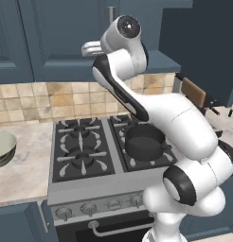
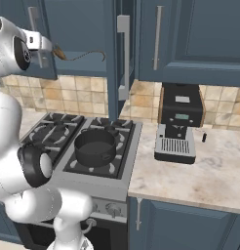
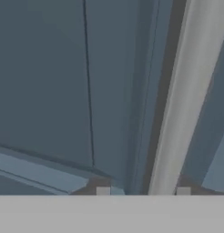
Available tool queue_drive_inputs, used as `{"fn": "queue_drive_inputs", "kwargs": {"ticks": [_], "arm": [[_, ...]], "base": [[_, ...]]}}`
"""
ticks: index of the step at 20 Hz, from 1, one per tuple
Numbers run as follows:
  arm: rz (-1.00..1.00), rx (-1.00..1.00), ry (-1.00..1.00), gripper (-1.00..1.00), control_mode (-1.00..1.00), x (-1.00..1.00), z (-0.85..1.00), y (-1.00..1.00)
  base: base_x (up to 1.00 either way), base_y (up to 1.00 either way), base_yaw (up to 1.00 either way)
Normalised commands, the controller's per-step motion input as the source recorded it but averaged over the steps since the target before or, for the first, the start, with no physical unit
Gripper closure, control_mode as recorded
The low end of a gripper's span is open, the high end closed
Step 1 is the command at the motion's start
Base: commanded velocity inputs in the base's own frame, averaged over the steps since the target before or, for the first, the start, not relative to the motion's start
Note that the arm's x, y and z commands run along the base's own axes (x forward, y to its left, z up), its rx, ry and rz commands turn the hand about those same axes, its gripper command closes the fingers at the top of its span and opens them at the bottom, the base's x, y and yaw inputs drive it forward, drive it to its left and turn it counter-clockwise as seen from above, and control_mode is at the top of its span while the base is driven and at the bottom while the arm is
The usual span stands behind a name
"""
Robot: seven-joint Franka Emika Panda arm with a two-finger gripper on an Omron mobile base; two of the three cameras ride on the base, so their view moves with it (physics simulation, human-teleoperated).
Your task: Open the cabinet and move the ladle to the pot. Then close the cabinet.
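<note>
Two things are plain from the left base view: the pot [image 1: 144, 142] sits empty on the near right burner of the stove [image 1: 80, 151], and the arm reaches up and away to the cabinet [image 1: 61, 38]. The pincer [image 1: 89, 47] is against the cabinet's front, mostly hidden behind the arm.

From the right base view, the cabinet's right door [image 2: 123, 53] stands swung out, seen edge-on. The ladle [image 2: 59, 53] lies inside on the cabinet floor, its brown bowl just beside the pincer [image 2: 45, 45] and its thin handle trailing off to the right. The pot [image 2: 95, 146] is well below it and holds nothing.

In the hand view, the pincer [image 3: 143, 191] is spread, and a silver bar handle [image 3: 177, 113] runs between its two tips. I cannot tell whether either tip touches the bar.

My reading is that the opening step is in hand: the left door is being worked and the ladle is not yet picked up. The next move calls for getting that door fully out of the way. The hand then has to let go of the bar, shift right into the cabinet, and close on the thin wire handle, which leaves little room for error.
</note>
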Motion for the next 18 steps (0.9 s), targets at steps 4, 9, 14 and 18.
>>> {"fn": "queue_drive_inputs", "kwargs": {"ticks": [4,9,14,18], "arm": [[0.15,0.0,-0.15,1.0,-1.0,-0.83,-0.25,0.59],[0.1,0.0,-0.07,1.0,-1.0,-1.0,-0.06,0.79],[0.02,0.0,0.0,1.0,-1.0,-1.0,0.0,0.93],[0.0,0.0,0.01,1.0,-1.0,-0.92,0.0,0.85]], "base": [[0.0,0.0,0.0],[0.0,0.0,0.0],[0.0,0.0,0.0],[0.0,0.0,0.0]]}}
